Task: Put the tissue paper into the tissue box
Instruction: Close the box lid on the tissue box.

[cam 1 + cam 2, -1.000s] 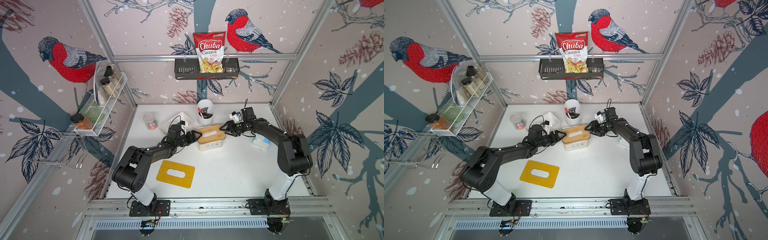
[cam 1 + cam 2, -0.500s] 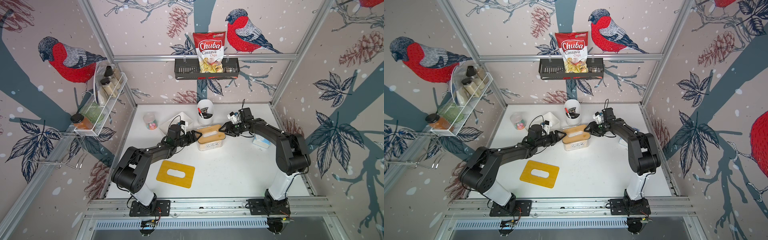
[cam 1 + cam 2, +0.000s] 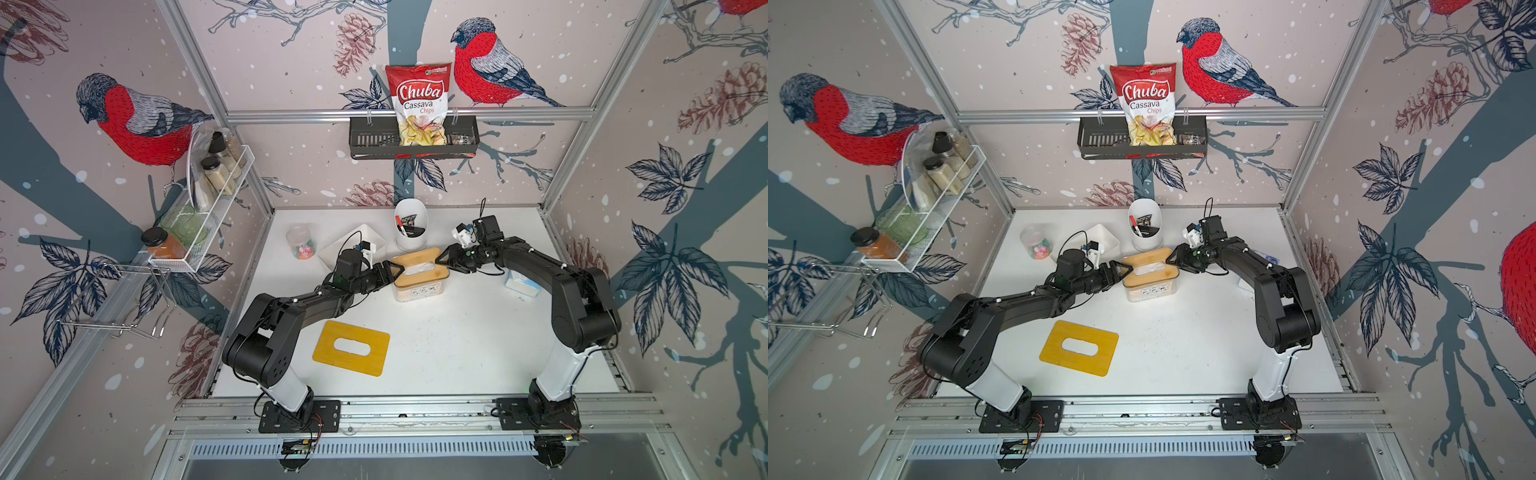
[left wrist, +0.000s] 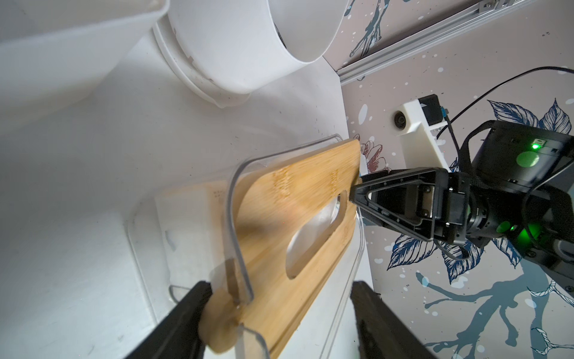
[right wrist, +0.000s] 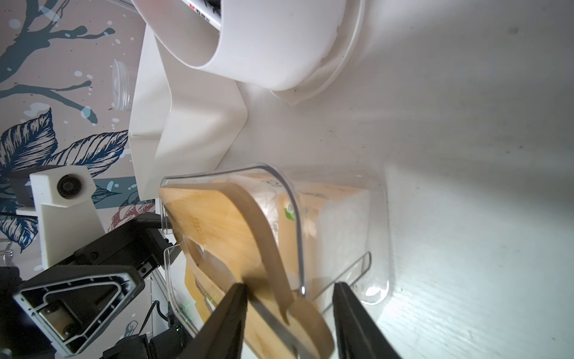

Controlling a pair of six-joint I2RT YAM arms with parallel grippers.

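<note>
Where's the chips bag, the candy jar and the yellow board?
chips bag (image 3: 419, 97): a top view, red label
candy jar (image 3: 302, 246): a top view, clear side
yellow board (image 3: 326, 347): a top view, strip beside its hole

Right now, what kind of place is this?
Probably a robot test cell dressed as a small kitchen: two arms bolted to a front rail, wallpapered panels in an aluminium frame, and wall racks holding spice jars and a chips bag.
</note>
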